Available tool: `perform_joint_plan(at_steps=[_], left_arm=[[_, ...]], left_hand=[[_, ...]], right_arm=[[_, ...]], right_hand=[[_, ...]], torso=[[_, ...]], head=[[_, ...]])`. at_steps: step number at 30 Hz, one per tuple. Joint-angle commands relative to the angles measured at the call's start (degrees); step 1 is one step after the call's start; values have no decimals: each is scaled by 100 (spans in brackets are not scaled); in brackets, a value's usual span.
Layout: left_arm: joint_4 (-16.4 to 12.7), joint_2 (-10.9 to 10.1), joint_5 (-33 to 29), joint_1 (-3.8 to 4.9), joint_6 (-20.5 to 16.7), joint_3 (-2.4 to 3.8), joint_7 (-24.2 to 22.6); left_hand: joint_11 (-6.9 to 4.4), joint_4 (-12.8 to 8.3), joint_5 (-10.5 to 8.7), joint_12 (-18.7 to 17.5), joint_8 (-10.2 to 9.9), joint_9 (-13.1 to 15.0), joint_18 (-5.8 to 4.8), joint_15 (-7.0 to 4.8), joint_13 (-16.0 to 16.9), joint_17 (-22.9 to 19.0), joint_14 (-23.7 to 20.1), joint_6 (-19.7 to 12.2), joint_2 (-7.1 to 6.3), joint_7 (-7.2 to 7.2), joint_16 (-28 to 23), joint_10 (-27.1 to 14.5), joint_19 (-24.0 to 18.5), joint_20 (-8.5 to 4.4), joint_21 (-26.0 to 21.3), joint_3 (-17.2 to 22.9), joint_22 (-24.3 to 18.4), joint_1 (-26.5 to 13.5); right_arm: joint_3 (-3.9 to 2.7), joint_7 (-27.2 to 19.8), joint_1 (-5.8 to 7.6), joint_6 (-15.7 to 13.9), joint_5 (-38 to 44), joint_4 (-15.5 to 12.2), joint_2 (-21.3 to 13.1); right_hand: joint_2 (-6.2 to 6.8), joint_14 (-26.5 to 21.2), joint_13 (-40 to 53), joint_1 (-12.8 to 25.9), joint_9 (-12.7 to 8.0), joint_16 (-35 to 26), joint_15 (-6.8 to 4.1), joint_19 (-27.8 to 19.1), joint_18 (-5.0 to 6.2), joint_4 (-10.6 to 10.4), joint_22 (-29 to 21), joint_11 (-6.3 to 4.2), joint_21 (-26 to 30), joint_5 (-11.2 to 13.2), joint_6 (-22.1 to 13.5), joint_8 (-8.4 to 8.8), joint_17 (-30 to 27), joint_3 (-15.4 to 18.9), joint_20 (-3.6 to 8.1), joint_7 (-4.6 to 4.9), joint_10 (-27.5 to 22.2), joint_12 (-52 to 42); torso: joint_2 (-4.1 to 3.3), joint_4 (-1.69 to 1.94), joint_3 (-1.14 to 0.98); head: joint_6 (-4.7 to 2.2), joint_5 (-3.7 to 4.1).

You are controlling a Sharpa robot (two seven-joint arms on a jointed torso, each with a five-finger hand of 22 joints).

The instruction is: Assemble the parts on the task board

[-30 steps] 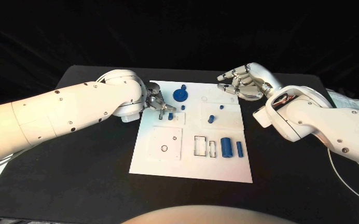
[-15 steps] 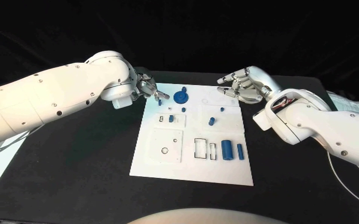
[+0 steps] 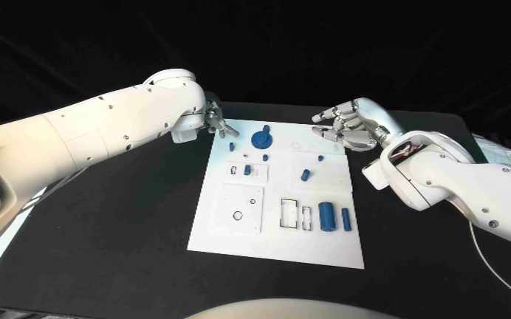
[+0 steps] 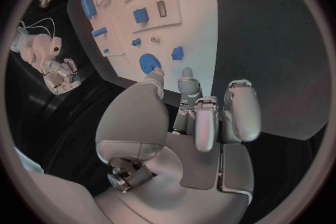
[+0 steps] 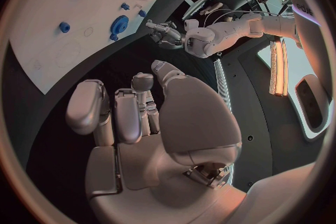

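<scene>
Withdrawing from the task board [image 3: 279, 249] to its far-left corner, the left hand [image 3: 216, 122] is carrying nothing, fingers loosely apart; right hand [image 3: 348, 123] is idling likewise; parts remain unassembled.

Task board [image 3: 279, 249] with blue parts, flat on black table

White rectangular plate, long side running away from the robot. Far end: blue gear [image 3: 260, 139] on its peg spot, small blue piece [image 3: 232, 145] just left of it. Middle: small blue block [image 3: 247, 170] in a left recess, small blue peg [image 3: 306, 175] to its right. Near right: large blue cylinder [image 3: 326, 216] and slimmer blue cylinder [image 3: 345, 218], side by side, beside an open rectangular slot [image 3: 287, 213].
</scene>
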State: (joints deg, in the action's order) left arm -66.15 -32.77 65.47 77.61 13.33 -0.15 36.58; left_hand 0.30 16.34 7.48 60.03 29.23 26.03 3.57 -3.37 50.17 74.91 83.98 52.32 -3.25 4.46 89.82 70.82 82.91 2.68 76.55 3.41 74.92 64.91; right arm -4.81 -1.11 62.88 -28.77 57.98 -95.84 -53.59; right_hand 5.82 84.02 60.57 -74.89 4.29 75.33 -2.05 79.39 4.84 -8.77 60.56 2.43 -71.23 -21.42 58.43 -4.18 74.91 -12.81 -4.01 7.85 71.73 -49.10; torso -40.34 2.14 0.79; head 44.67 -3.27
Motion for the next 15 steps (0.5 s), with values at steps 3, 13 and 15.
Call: perform_joint_plan(at_steps=[3,13,15], left_arm=[[323,227,310,-67,261,-37,-186],[504,406,223,-113,299,-81,-234],[516,416,182,-114,310,-83,-231]], left_hand=[[-21,12,10,-5,43,14,19,-11,26,1509,602,80,24,-19,18,-12,7,19,-4,-27,149,73],[-48,27,6,62,99,59,10,-34,96,1509,602,156,71,-51,18,42,31,0,30,-64,189,68],[-53,29,6,65,107,67,9,-37,97,1509,602,164,82,-55,18,45,33,-3,31,-70,191,62]], right_arm=[[-1,-74,-7,64,10,10,18],[-1,-79,-11,79,9,37,35],[-1,-84,-12,85,8,42,41]], right_hand=[[-32,300,-5,-38,3,-41,15,-32,86,25,-10,14,25,-42,6,-8,201,-22,9,0,-43,29],[-41,300,-4,-51,4,-43,14,-32,87,32,-12,13,27,-53,8,-10,200,-32,10,0,-43,26],[-41,300,-4,-51,4,-43,14,-32,87,32,-12,13,27,-53,8,-10,200,-32,10,0,-43,26]], torso=[[-7,-5,8],[2,-7,-3],[2,-4,-5]], head=[[3,-33],[34,-26],[46,-34]])
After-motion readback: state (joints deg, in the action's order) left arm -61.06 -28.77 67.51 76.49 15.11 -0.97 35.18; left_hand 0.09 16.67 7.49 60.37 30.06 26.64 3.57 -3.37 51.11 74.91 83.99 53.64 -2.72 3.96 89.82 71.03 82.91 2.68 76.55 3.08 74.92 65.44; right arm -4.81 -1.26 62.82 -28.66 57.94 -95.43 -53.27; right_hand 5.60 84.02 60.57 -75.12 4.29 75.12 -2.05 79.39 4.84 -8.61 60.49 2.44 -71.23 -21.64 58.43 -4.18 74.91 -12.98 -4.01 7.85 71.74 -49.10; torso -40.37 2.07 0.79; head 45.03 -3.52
